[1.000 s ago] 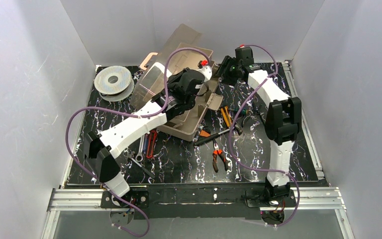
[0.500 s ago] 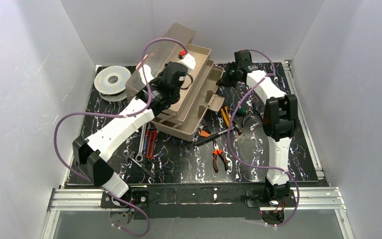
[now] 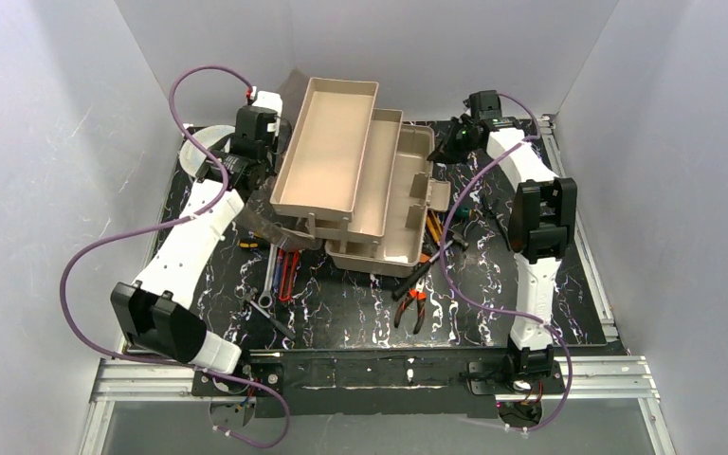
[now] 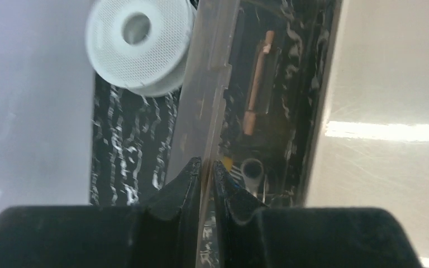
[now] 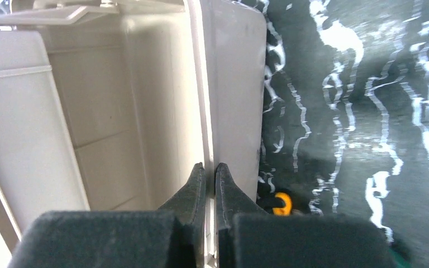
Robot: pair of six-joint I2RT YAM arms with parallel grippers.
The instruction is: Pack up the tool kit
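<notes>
The tan toolbox [image 3: 379, 223] stands open mid-table, its cantilever trays [image 3: 327, 142] stepped out to the left. My left gripper [image 3: 254, 175] [image 4: 206, 164] is shut on the edge of the translucent brown lid [image 4: 206, 84], which is swung out to the box's left. The copper-coloured handle [image 4: 257, 84] shows through the lid. My right gripper [image 3: 450, 147] [image 5: 208, 167] is shut on the rim of the toolbox's right wall [image 5: 232, 84]. Orange pliers [image 3: 412, 303], wrenches [image 3: 270, 275] and other small tools [image 3: 436, 227] lie on the mat around the box.
A round grey spool [image 3: 199, 152] [image 4: 139, 44] sits at the back left, just beyond the lid. White walls enclose the black marbled mat [image 3: 341, 313] on three sides. A red-handled tool [image 3: 287, 275] lies in front of the box.
My left arm swung left with the lid, and the trays spread open. My right gripper closed onto the box's right wall. The box shifted slightly.
</notes>
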